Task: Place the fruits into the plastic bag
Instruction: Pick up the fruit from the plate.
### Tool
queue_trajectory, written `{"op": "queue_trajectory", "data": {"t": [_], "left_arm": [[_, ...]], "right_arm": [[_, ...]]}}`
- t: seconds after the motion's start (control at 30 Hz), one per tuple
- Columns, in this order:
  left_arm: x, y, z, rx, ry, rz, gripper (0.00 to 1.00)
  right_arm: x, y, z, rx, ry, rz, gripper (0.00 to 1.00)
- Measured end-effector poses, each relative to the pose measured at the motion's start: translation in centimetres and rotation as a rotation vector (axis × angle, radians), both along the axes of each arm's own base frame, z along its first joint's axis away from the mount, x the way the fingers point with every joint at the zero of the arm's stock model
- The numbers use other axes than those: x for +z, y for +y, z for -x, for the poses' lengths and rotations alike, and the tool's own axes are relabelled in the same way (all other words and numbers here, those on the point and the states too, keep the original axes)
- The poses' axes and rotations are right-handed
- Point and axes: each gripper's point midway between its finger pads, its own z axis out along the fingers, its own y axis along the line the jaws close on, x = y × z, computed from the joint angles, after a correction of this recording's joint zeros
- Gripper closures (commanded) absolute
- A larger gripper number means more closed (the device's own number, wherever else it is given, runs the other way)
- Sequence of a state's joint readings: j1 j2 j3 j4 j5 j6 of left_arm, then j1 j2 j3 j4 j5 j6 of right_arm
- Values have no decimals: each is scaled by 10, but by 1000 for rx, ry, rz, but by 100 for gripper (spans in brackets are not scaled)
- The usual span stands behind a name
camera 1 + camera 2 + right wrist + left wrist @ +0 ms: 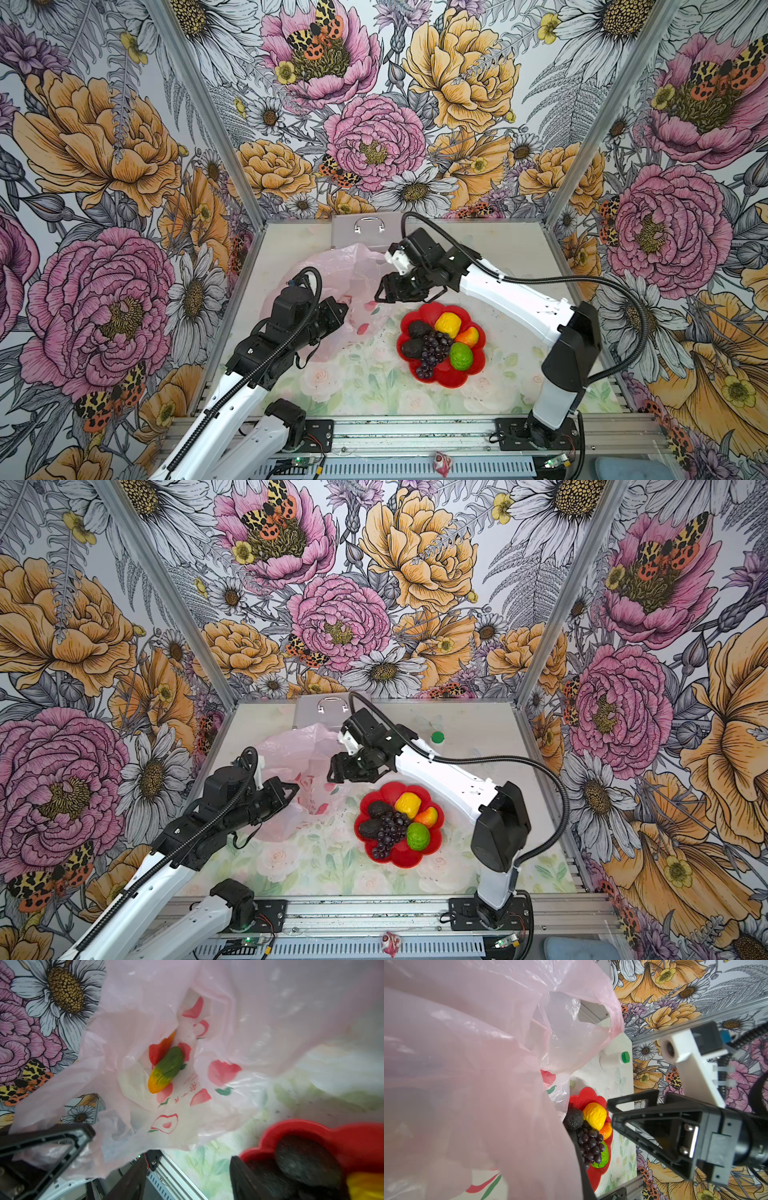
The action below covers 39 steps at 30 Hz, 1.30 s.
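While the left gripper pinches up the rim of the thin pale-pink plastic bag, the right gripper hangs empty, jaws wide, at its mouth. A green-yellow and a red-orange toy fruit lie inside; 6 glossy toy fruits wait on the red flower-shaped plate, likely the next reach.

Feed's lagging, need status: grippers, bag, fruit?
Left gripper shut on plastic bag. Right gripper open, empty, at bag mouth. Green-yellow and red-orange fruits inside; rest on red plate.

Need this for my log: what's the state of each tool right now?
Left tool: closed, holding the plastic bag.
Right tool: open, empty.
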<state>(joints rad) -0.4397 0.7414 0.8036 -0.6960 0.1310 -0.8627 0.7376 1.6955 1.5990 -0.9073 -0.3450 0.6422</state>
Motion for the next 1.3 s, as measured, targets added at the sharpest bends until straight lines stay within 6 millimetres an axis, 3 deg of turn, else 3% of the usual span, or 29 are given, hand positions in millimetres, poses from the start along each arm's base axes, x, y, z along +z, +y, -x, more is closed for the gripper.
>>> {"op": "queue_trajectory", "data": {"t": [0.1, 0.17, 0.4, 0.67, 0.9, 1.3], "left_arm": [[-4, -3, -4, -11, 13, -2, 100], [-6, -5, -7, -16, 20, -3, 100], [-16, -13, -15, -47, 47, -16, 100], [-18, -15, -16, -56, 52, -16, 100], [-12, -15, -15, -55, 27, -4, 100], [-7, -13, -11, -50, 6, 13, 100]], "right_arm": [[-12, -64, 5, -129, 5, 79, 33], [-25, -97, 19, -177, 28, 138, 33], [-69, -148, 80, -140, 157, 320, 32], [-81, -163, 97, -66, 178, 418, 32], [-108, -158, 104, 35, 218, 535, 31], [-136, -156, 100, 84, 256, 634, 31]]}}
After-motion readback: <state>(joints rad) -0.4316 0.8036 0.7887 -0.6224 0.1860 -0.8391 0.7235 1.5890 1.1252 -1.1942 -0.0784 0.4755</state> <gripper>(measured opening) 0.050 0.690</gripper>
